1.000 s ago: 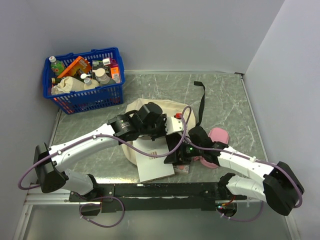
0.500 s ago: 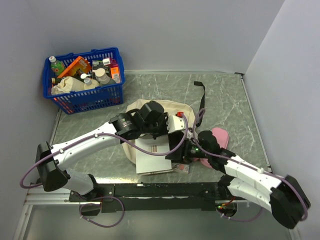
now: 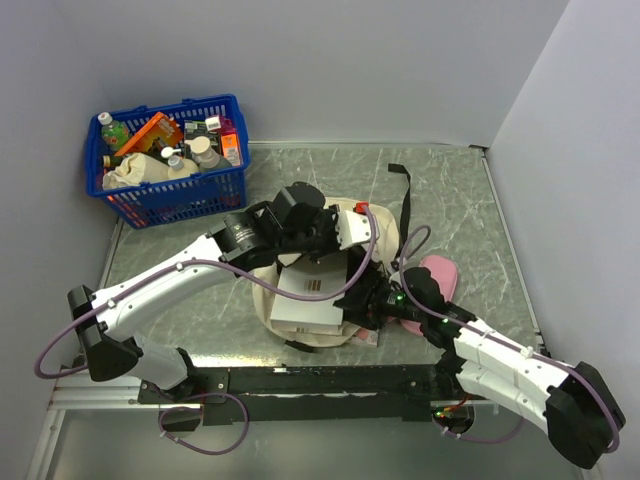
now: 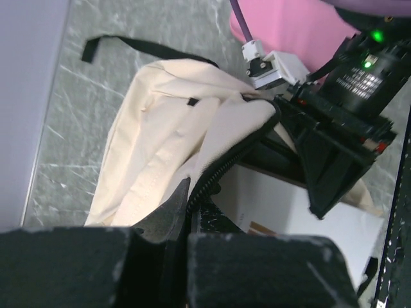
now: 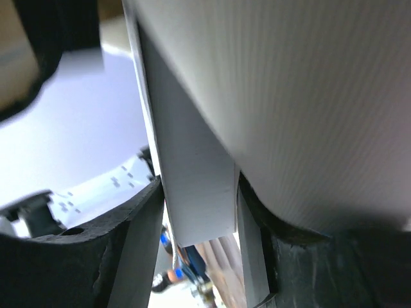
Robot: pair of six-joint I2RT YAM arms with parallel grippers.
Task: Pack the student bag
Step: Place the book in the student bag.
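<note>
The student bag (image 3: 383, 235) lies mid-frame in the overhead view, its zipper rim pinched tight by the left gripper (image 4: 189, 221) and lifted to hold the mouth open; the right gripper (image 5: 196, 218) clamps a white book (image 3: 308, 298) at that opening. If the book's corner snags the zipper or lining, pushing could drag the soft bag, tear the rim from the pinch, or twist the book loose.

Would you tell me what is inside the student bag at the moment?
One end of a white book, clamped by the right gripper, sits in the mouth of the student bag, held up by the left gripper. Fabric hides anything deeper.
</note>
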